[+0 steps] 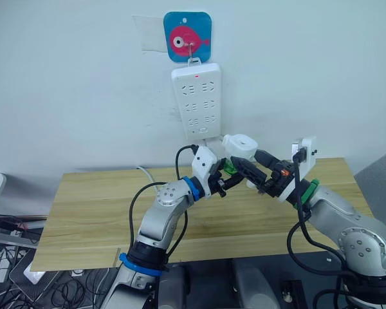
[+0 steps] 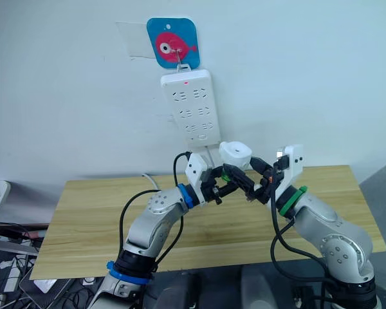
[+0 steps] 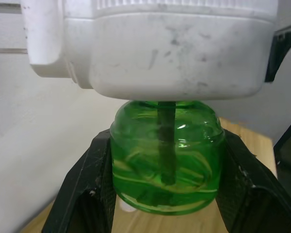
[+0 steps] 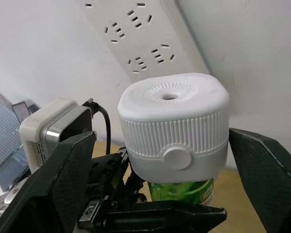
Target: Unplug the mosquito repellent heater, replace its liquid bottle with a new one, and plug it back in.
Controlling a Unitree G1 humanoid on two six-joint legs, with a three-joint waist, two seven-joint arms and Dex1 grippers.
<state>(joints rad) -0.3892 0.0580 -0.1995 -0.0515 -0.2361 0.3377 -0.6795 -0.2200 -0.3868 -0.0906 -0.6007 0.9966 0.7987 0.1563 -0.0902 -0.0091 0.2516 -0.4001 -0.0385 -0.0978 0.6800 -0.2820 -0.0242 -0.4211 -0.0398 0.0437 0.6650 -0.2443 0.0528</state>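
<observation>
While left gripper clamps green bottle, heater sits between right gripper's spread fingers.

No readable text or numbers showing anywhere. A pink fish picture is sitting on the blue hook plate above the power strip.

Power strip on wall; mosquito repellent heater just below it, right of its foot, liquid bottle under heater, over table.
</observation>
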